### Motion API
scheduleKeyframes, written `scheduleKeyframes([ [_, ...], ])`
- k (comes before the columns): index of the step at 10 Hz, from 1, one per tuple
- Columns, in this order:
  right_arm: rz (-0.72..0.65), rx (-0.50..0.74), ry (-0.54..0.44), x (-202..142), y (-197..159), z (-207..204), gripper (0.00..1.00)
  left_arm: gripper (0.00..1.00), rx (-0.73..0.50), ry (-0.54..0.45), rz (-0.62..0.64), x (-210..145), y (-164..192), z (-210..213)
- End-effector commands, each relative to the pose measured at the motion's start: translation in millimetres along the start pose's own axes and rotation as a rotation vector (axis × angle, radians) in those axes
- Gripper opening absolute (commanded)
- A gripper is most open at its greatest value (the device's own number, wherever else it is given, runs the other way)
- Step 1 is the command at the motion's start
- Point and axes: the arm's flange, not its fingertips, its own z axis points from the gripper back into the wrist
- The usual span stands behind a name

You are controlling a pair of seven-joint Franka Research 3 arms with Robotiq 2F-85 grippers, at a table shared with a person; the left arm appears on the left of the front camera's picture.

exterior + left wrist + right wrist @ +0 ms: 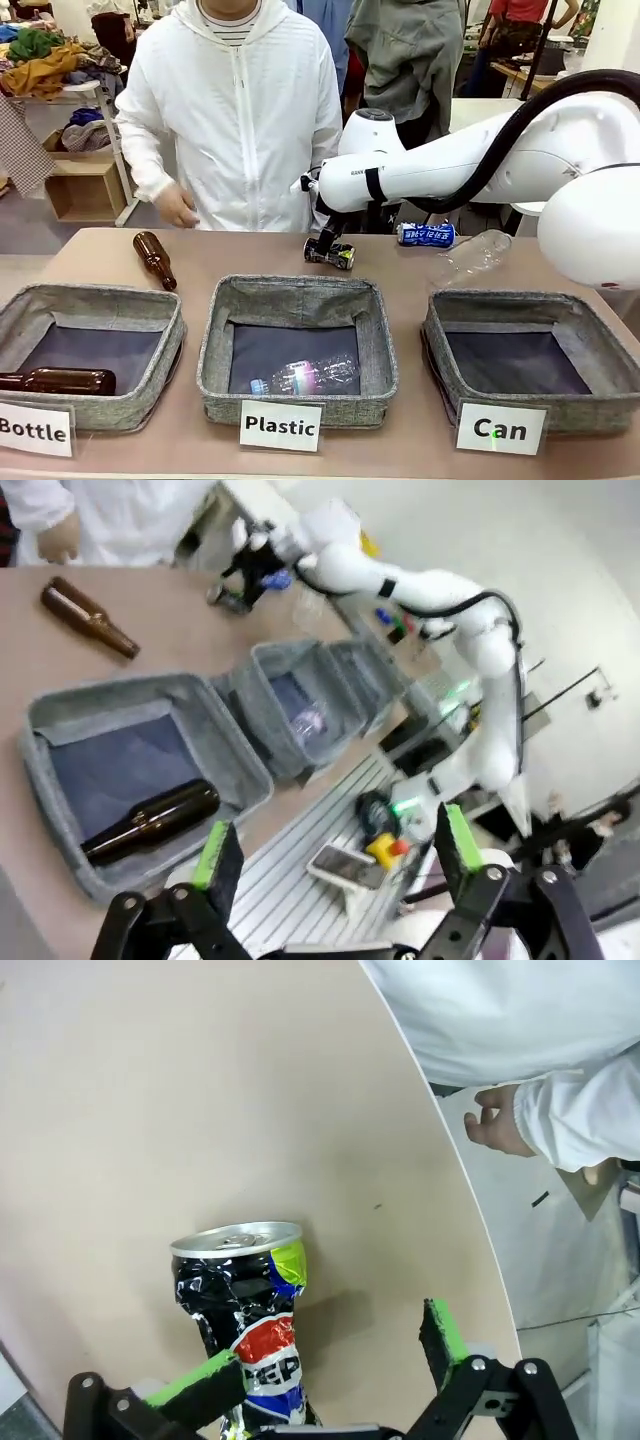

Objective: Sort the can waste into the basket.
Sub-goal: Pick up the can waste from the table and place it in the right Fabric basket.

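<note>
Front view first: the right gripper [330, 244] is seen lowered at the far middle of the table [100, 245], right over the crushed can [332, 257]. That can is lying on the tabletop just behind the basket marked "Plastic" [300, 287], where one clear bottle [305, 376] is already parked. The blue-and-white can [425, 234] is found on its side a bit further right, near a second clear bottle [475, 255] on the table. Both cans are set well apart from the "Can" basket [530, 301], which is placed at the front right with its white card [500, 428] out front.

From the right wrist view, the jaws are spread wide. The crushed can [245, 1295] is caught between the fingers, close up against the left-hand green pad [195, 1380], while a clear gap is left to the other pad, so nothing is clamped.

Over on the left wrist view, the left gripper [338, 840] is held up above the near edge of the table, jaws wide apart too, with nothing between them. Below it, the "Bottle" basket [60, 705] is seen with a brown bottle [150, 820] inside, and another brown bottle [90, 620] is left on the table behind it. A person's hand [178, 208] is kept at the far edge.
</note>
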Motion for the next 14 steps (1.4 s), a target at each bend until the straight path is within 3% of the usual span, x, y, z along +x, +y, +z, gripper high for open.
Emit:
scheduleKeyframes([
  [1,-0.062,0.043,0.037,-3.4,4.9,-11.3,1.0,1.0,-0.057,-0.076,0.036,1.2,-1.3,31.3],
  [4,-0.078,0.138,0.053,-7.5,22.5,-9.1,1.0,1.0,-0.057,-0.076,0.036,1.2,-1.3,31.3],
  [12,-0.078,0.155,0.091,-13.0,25.1,-19.6,1.0,1.0,-0.057,-0.076,0.036,1.2,-1.3,31.3],
  [13,-0.062,0.172,0.115,-14.7,26.0,-19.5,0.5,1.0,-0.057,-0.076,0.036,1.2,-1.3,31.3],
  [14,-0.063,0.179,0.117,-14.6,26.7,-19.1,0.41,1.0,-0.057,-0.076,0.036,1.2,-1.3,31.3],
])
